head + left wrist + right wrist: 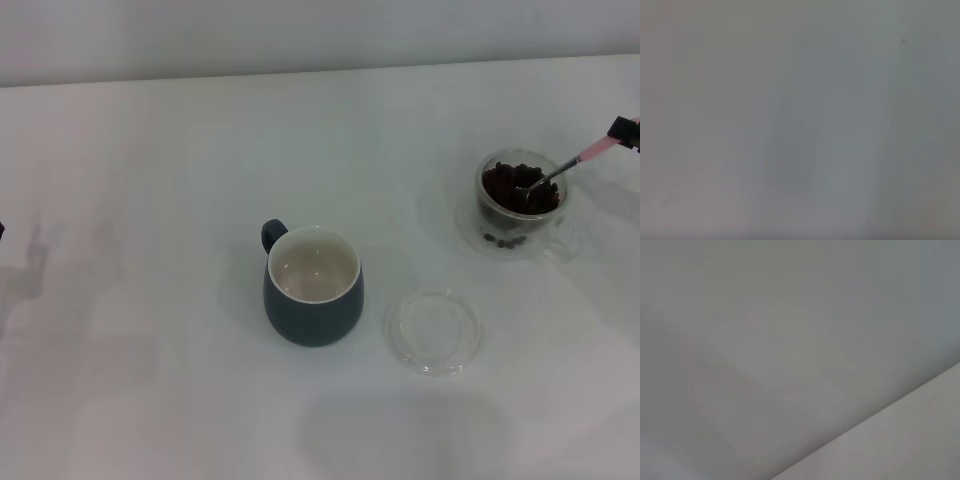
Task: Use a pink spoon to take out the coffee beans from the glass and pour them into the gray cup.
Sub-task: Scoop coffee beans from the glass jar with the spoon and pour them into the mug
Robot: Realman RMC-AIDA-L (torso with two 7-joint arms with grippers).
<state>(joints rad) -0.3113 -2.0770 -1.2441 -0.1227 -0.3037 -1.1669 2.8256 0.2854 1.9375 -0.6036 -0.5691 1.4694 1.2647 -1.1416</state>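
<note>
Your right gripper (625,131) shows only as a dark tip at the right edge of the head view, grasping the pale pink handle of the pink spoon (570,165). From the gripper the spoon slants down and toward the robot's left, its metal bowl dipped into the coffee beans (518,190) that heap inside the glass (520,205), just beside and below the gripper on the white counter (150,180). The gray cup (313,288) stands upright well to the left of the gripper and nearer the robot, its cream inside bare, handle turned away to the far left. A flat clear glass dish (434,331) lies between cup and glass, nearer the cup. Your left gripper is just a small dark tip at the left edge of the head view. Both wrist views show only blank pale surface.
</note>
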